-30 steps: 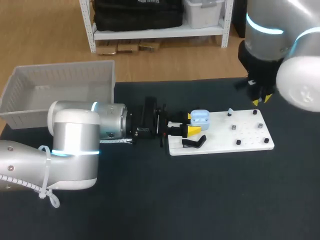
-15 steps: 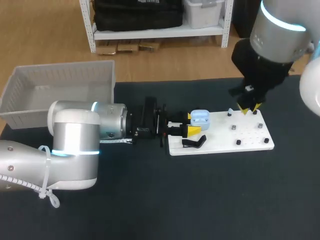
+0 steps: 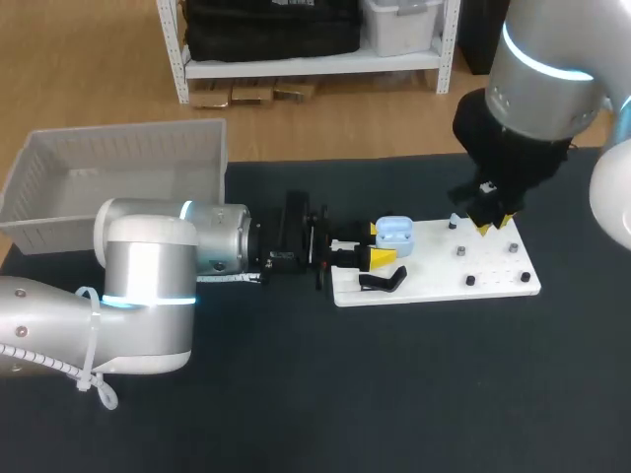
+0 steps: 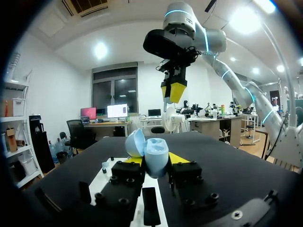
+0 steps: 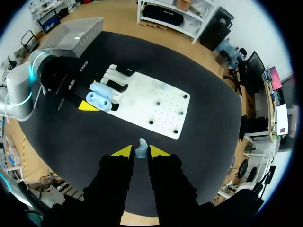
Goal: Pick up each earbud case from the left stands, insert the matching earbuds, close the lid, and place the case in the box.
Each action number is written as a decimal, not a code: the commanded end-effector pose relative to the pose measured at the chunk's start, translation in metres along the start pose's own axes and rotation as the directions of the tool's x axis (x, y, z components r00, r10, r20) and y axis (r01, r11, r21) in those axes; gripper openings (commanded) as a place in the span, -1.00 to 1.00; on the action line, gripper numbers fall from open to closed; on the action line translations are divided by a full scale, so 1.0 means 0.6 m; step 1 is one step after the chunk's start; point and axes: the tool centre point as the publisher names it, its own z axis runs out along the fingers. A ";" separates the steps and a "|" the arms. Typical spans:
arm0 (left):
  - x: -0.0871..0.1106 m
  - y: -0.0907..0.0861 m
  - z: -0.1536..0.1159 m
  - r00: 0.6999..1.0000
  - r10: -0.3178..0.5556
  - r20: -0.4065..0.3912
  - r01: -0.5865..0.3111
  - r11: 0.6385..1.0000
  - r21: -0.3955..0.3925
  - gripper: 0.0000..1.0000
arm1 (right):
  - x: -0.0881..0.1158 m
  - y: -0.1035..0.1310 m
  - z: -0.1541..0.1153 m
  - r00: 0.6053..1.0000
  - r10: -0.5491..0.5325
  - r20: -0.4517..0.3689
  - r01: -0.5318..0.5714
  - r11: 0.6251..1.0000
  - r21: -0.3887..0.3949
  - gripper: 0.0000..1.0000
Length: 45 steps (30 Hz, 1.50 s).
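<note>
The left arm lies low along the table (image 3: 296, 394), and the left gripper (image 3: 367, 251) has its yellow fingers closed from two sides on the light blue earbud case (image 3: 394, 235). The case is held at the left edge of the white board (image 3: 434, 286), its lid tipped open. In the left wrist view the case (image 4: 150, 152) sits upright between the two fingertips (image 4: 179, 158), lid leaning to one side. The right gripper (image 5: 140, 152) hangs above the board's far edge, near its right corner. Its fingers stand only a narrow gap apart and pinch a small light blue earbud (image 5: 140, 147) between the tips. A second earbud (image 3: 454, 219) of the same colour stands on the board's far edge, just beside the right gripper in the head view. Several small black pegs (image 3: 459, 253) dot the right half of the board, and a black stand (image 3: 383, 281) lies at its near left corner. The pale box (image 3: 118, 158) sits at the table's far left corner, well apart from the board.
</note>
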 end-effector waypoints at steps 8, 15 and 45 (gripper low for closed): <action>0.001 -0.003 0.000 1.000 0.003 0.003 -0.003 1.000 -0.006 -1.00 | -0.043 0.048 -0.014 0.919 0.392 -0.033 -0.390 0.919 0.056 -1.00; 0.001 -0.003 0.000 1.000 0.003 0.003 -0.003 1.000 -0.006 -1.00 | -0.063 0.070 -0.013 0.851 0.520 -0.067 -0.512 0.852 0.109 -1.00; 0.001 -0.003 0.000 1.000 0.003 0.003 -0.003 1.000 -0.006 -1.00 | -0.071 0.139 -0.027 0.662 0.746 -0.070 -0.744 0.665 0.065 -1.00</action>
